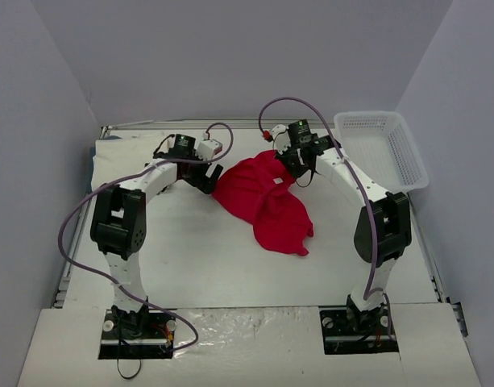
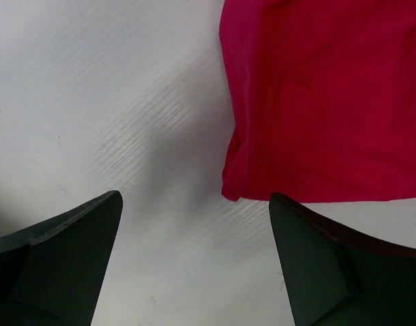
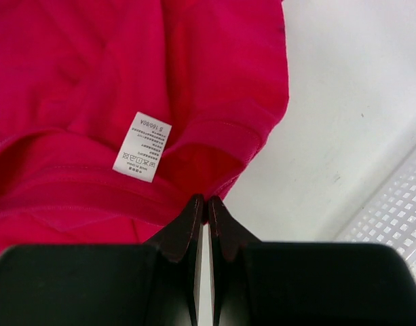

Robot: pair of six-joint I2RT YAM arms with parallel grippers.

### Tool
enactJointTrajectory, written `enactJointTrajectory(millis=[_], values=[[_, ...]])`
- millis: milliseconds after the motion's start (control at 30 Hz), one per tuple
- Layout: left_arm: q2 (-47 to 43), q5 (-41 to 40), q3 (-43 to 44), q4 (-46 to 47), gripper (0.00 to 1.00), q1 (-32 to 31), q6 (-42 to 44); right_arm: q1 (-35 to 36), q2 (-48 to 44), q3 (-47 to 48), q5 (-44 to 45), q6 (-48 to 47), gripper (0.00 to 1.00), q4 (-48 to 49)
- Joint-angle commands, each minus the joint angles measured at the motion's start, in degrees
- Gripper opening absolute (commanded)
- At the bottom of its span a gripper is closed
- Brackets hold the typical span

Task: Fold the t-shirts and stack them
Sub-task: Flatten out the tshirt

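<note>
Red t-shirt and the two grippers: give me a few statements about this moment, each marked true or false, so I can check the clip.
1. The red t-shirt lies neatly folded. False: it is a crumpled heap on the table.
2. The left gripper is open, at the shirt's edge, clamping nothing. True.
3. The right gripper is wide open. False: its jaws are shut, with the tips at the shirt's hem.
4. A white care label shows on the shirt in the right wrist view. True.
5. The shirt lies in the basket. False: the basket stands at the far right, and the shirt lies outside it.
</note>
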Motion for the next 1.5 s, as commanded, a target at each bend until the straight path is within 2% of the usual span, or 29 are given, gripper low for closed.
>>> enactJointTrajectory(millis=[0,133,333,467,700,800,833,867,1133,1333,1467], values=[[0.30,2.97,3.68,1.51,0.88,-0.36,0.02,-0.11,-4.28,-1.47,-0.63,-0.81,0.00,-0.64],[1.28,6.22,4.30,2.12,0.83,-0.45,-1.13,-0.81,-3.93,-2.53,-0.89,-0.73,0.00,-0.55],[3.29,10.09,5.17,1.95,0.63,-0.97,-3.15,-1.34,-2.96,-3.06,-0.98,-0.81,0.00,-0.55],[4.79,9.49,6.14,0.90,0.51,-1.76,-1.92,-1.69,-2.87,-3.33,-1.25,-0.81,0.00,-0.38],[6.81,5.62,6.05,0.37,0.49,-2.21,-0.34,-2.13,-3.40,-4.64,-2.48,-0.90,0.00,-0.38],[6.90,4.48,5.97,-0.07,0.25,-2.29,-0.08,-2.39,-3.66,-5.43,-2.39,-0.90,0.00,-0.03],[6.73,4.39,5.96,-0.25,0.08,-2.29,0.10,-2.57,-3.67,-5.70,-2.65,-0.90,0.00,0.06],[6.12,4.30,5.96,-0.34,0.03,-2.29,0.19,-2.66,-3.84,-5.87,-2.74,-0.90,0.00,0.24],[-1.88,-1.06,6.66,-4.55,0.02,-1.94,2.82,-6.52,-5.60,-3.78,-0.73,-0.81,0.00,0.50],[-10.05,-6.07,14.74,-13.07,0.03,1.04,4.41,-11.44,-7.79,3.34,-0.98,-1.08,0.00,-0.11],[-14.62,-9.06,21.95,-19.82,0.02,2.36,6.25,-13.73,-8.76,11.41,-0.90,-1.78,0.00,-1.60]])
